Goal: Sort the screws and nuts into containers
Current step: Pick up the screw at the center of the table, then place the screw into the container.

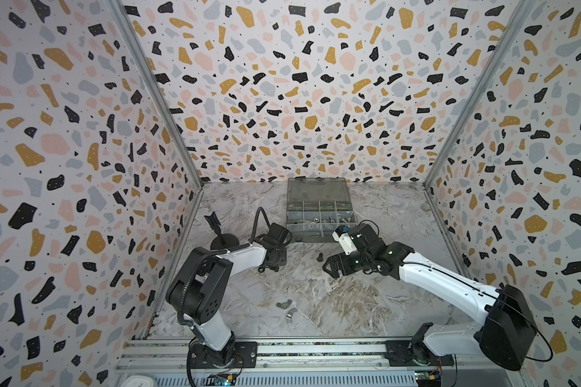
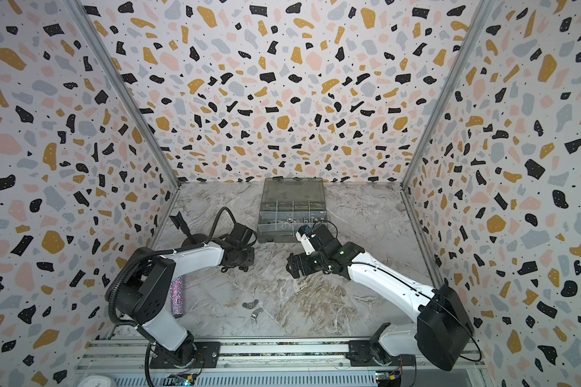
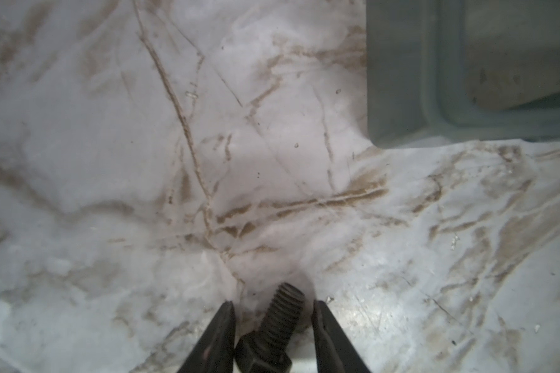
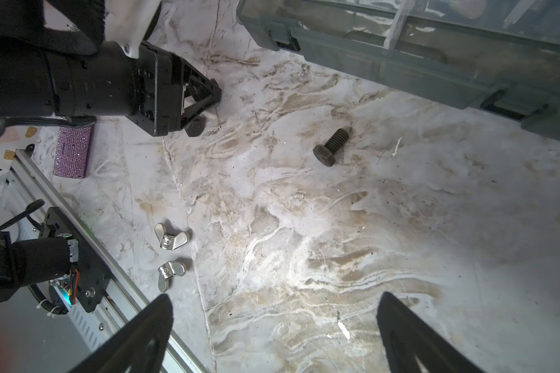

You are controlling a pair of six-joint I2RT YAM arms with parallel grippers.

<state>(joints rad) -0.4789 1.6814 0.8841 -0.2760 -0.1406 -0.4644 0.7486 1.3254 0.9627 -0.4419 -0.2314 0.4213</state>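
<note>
- No txt, labels, brands, nos. or signs could be read in any view.
- Small circuit board (image 1: 226,377) by front rail (image 1: 316,349): print too tiny to make out.

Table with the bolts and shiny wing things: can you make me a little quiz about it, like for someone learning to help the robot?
1. How many silver metal wing nuts lie on the marble-patterned table?
2. True or false: the right gripper holds a screw.
3. What is between the fingers of the left gripper? A) a black threaded hex-head screw B) a wing nut C) nothing at all
Key: 1 two; 2 false; 3 A.
</note>
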